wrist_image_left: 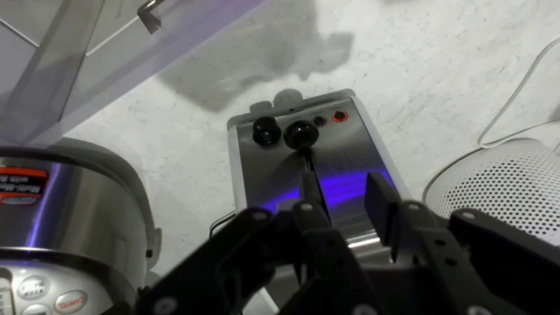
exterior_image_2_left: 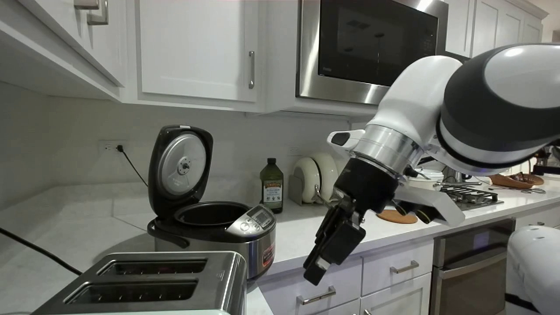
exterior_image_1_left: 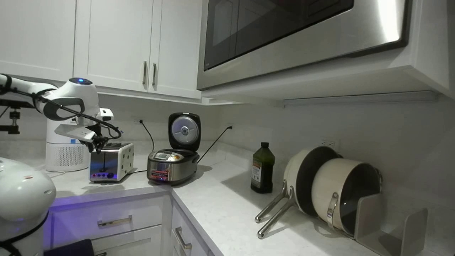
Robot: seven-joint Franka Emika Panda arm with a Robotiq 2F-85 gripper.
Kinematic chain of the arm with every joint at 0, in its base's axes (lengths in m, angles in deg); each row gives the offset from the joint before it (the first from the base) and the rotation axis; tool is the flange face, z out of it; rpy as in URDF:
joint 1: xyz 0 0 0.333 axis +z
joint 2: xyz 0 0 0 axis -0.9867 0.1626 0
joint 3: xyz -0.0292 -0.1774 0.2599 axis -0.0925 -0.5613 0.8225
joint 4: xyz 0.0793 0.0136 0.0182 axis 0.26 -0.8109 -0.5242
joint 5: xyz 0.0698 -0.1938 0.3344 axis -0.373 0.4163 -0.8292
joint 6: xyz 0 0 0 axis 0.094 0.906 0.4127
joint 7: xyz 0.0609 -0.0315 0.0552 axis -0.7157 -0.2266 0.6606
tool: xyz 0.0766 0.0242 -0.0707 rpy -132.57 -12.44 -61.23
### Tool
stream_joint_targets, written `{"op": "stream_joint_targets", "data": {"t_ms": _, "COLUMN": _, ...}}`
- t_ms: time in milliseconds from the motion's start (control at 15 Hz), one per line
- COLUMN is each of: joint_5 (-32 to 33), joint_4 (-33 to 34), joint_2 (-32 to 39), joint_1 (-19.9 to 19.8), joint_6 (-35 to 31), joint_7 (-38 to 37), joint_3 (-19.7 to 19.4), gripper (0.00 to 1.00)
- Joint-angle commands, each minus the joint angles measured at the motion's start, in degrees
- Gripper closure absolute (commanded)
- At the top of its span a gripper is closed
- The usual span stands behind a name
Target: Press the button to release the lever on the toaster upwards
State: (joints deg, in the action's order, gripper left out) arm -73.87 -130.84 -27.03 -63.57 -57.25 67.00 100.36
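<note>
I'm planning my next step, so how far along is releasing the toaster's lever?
Done: the gripper hangs near the front of the toaster. In hand: probably aiming; its jaws stand open, holding nothing. Left: pressing, perhaps the red-ringed button, which nothing touches, and releasing the lever, which sits low, near the dial.

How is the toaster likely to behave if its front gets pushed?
The toaster looks boxy and stands flat, so it would probably slide before tipping. Its metal front face seems rigid and should hardly flex. The smooth-looking counter may let it creep backward.
</note>
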Motion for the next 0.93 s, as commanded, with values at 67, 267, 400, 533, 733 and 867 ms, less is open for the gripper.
{"op": "stream_joint_targets", "data": {"t_ms": 67, "joint_5": -0.1, "joint_4": 0.0, "joint_2": -5.4, "joint_1": -5.3, "joint_6": 8.3, "joint_7": 1.9, "joint_3": 1.7, "gripper": 1.0}}
{"op": "stream_joint_targets", "data": {"t_ms": 267, "joint_5": -0.2, "joint_4": 0.0, "joint_2": -6.4, "joint_1": -6.7, "joint_6": 15.2, "joint_7": 2.2, "joint_3": 1.4, "gripper": 1.0}}
{"op": "stream_joint_targets", "data": {"t_ms": 400, "joint_5": -0.5, "joint_4": -0.1, "joint_2": -6.5, "joint_1": -7.3, "joint_6": 19.2, "joint_7": 2.6, "joint_3": 1.6, "gripper": 1.0}}
{"op": "stream_joint_targets", "data": {"t_ms": 533, "joint_5": -0.9, "joint_4": -0.1, "joint_2": -5.9, "joint_1": -7.6, "joint_6": 22.4, "joint_7": 3.6, "joint_3": 1.8, "gripper": 1.0}}
{"op": "stream_joint_targets", "data": {"t_ms": 733, "joint_5": -1.6, "joint_4": -0.3, "joint_2": -5.3, "joint_1": -7.7, "joint_6": 25.5, "joint_7": 4.8, "joint_3": 2.8, "gripper": 1.0}}
{"op": "stream_joint_targets", "data": {"t_ms": 867, "joint_5": -2.3, "joint_4": -0.3, "joint_2": -4.6, "joint_1": -7.7, "joint_6": 26.9, "joint_7": 5.0, "joint_3": 4.1, "gripper": 1.0}}
